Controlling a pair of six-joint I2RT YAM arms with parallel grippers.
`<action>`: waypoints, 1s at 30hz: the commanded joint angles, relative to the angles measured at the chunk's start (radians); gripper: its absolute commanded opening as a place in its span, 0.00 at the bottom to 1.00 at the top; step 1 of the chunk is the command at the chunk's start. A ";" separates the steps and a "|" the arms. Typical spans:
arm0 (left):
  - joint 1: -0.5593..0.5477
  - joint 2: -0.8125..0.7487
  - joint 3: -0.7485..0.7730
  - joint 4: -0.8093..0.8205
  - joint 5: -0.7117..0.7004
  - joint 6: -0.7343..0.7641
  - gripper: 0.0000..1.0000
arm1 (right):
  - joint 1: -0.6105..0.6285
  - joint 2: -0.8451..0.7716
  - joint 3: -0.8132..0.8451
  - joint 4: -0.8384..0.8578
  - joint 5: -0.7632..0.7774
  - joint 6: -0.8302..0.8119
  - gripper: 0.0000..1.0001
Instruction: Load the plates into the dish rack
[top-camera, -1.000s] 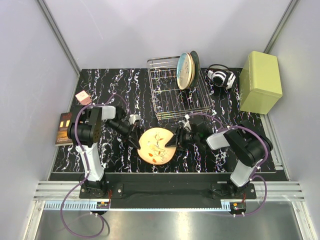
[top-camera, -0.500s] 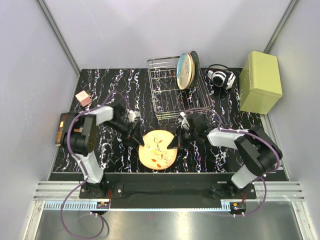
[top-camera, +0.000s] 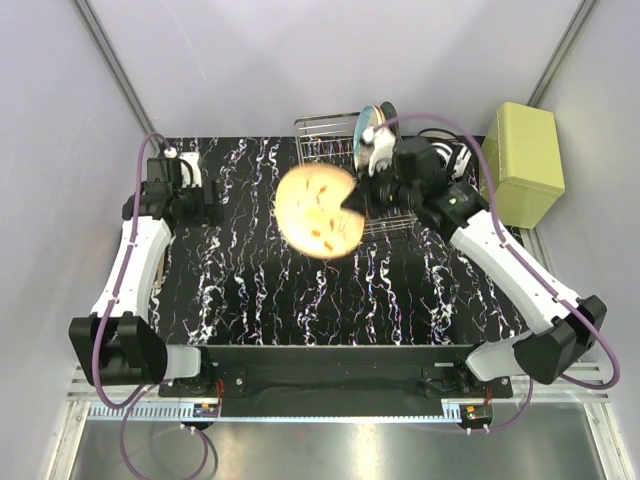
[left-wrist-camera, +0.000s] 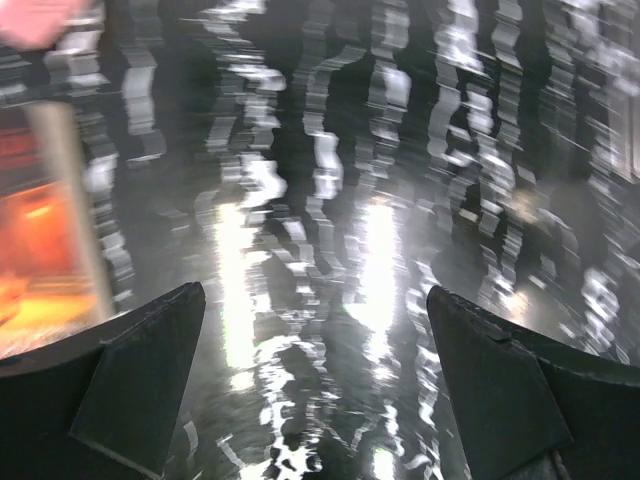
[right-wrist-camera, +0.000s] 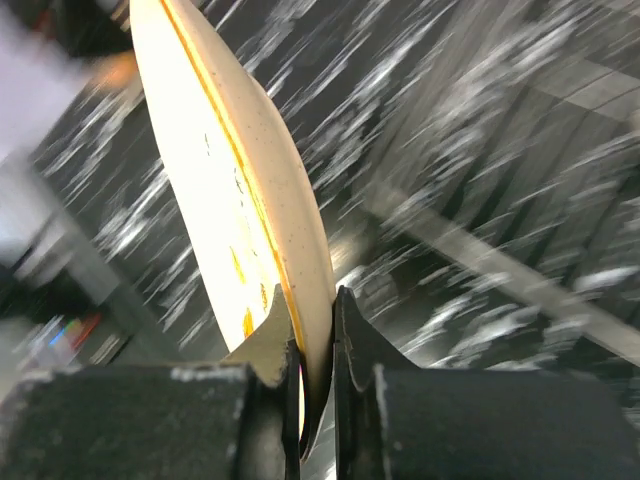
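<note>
Clamped tight on the rim of a cream plate (top-camera: 318, 210): right gripper (right-wrist-camera: 315, 310). Plate high above the table (top-camera: 250, 290), overlapping the dish rack's (top-camera: 325, 140) left edge. Other plates (top-camera: 375, 125) on edge at the back of the rack, just right of centre. Open tabletop left. Spread wide, empty: left gripper (left-wrist-camera: 312, 295).

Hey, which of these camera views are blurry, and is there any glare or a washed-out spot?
Top external: mostly sharp, only the lifted plate slightly soft. Left wrist: the table pattern smeared into streaks, with bright glare patches; the left pincer crisp. Right wrist: background streaked, the plate's face washed out.
</note>
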 joint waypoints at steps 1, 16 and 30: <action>-0.007 -0.026 0.010 0.026 -0.279 -0.062 0.99 | -0.007 0.051 0.222 0.184 0.461 -0.134 0.00; -0.011 -0.147 -0.108 0.069 -0.199 -0.092 0.99 | 0.001 0.399 0.548 0.643 1.057 -0.375 0.00; -0.010 -0.140 -0.157 0.092 -0.207 -0.103 0.99 | -0.013 0.677 0.752 0.574 1.200 -0.227 0.00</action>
